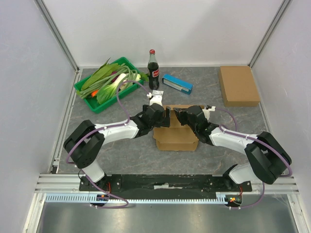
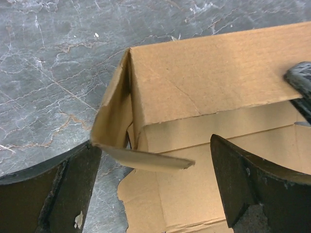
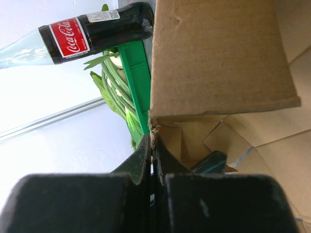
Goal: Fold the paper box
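**Position.** The box (image 1: 176,138) lies at the middle of the table (image 1: 121,155), between the 2 arms. Its far wall (image 2: 218,73) stands up, and its near panels lie flat.

**Step in hand.** This is judged to be the forming of the far left corner, where 2 walls meet and must be locked together.

**Left gripper** (image 2: 153,145). It hovers over that corner with its fingers (image 2: 48,194) spread wide, 1 on each side, and holds nothing. A small flap (image 2: 146,159) juts out loose between them, bent inward but not tucked. The side wall (image 2: 114,116) leans away from the far wall, leaving a gap along the fold.

**Right gripper** (image 3: 153,143). It is closed tight. The frayed edge of the upright wall runs down into its tips, so it appears to pinch that wall and keep it standing.

**Next move.** In judgement, the left gripper needs to come down on the loose flap and press it in against the far wall, while the right gripper keeps its pinch. The flap is thin cardboard and is likely to buckle if pushed at its tip, so contact near the fold is preferable.

The tray (image 1: 87,94) and the bottle (image 1: 153,68) stand at the far side, well apart from the work.
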`<state>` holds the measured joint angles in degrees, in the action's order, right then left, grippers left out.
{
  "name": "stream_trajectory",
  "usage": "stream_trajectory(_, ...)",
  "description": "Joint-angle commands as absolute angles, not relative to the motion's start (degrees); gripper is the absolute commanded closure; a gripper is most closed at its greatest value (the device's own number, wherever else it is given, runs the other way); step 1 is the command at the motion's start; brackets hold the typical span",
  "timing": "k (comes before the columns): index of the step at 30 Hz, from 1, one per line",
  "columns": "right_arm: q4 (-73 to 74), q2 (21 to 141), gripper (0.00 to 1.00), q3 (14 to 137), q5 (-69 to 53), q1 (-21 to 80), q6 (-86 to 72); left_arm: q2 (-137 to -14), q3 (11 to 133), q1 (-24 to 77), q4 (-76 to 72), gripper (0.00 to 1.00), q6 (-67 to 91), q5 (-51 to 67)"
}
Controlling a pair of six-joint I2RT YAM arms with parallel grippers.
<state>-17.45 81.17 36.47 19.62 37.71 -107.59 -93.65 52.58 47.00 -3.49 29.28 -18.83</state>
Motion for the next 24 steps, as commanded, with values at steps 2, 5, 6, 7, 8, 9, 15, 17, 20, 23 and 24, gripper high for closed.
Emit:
stream_trajectory(2,-18.1,80.7,1.00,38.7,22.5,37.8,-107.8,-95.7,56.7,47.9,-1.5,0.05,29.4,-25.1)
stream_trajectory(5,-18.6,80.5,1.00,37.8,22.4,37.8,-108.3,-93.3,54.1,47.9,-5.1,0.14,26.5,-20.8)
stream_trajectory(6,-19.1,80.4,1.00,37.5,22.3,37.7,-108.4,-92.1,52.1,47.9,-6.1,0.18,25.8,-20.0)
stream_trajectory(7,-19.3,80.4,1.00,37.1,21.9,37.6,-108.4,-91.2,50.8,47.9,-7.2,0.20,25.2,-18.9)
stream_trajectory(8,-19.5,80.5,1.00,36.9,21.7,37.6,-108.4,-89.2,49.8,47.9,-9.6,0.22,23.8,-17.8)
stream_trajectory(9,-20.1,80.3,1.00,36.7,21.6,37.6,-108.4,-88.3,47.8,47.9,-10.4,0.26,23.3,-15.8)
stream_trajectory(15,-23.9,79.3,1.00,33.1,20.4,37.4,-107.9,-82.8,40.0,47.8,-17.8,0.32,21.6,-9.8)
stream_trajectory(17,-24.1,78.4,1.00,31.6,20.6,37.4,-107.3,-81.5,37.6,47.8,-20.5,0.35,21.7,-8.8)
stream_trajectory(20,-27.2,77.9,1.00,28.7,20.2,37.2,-107.3,-80.6,36.7,47.9,-20.7,0.39,21.6,-9.1)
stream_trajectory(23,-27.2,77.2,1.00,27.6,19.8,36.9,-107.1,-80.2,36.2,47.9,-20.7,0.43,21.3,-9.1)
stream_trajectory(24,-26.9,77.1,1.00,27.5,19.9,36.9,-106.7,-80.3,36.2,47.9,-21.0,0.44,21.2,-8.9)
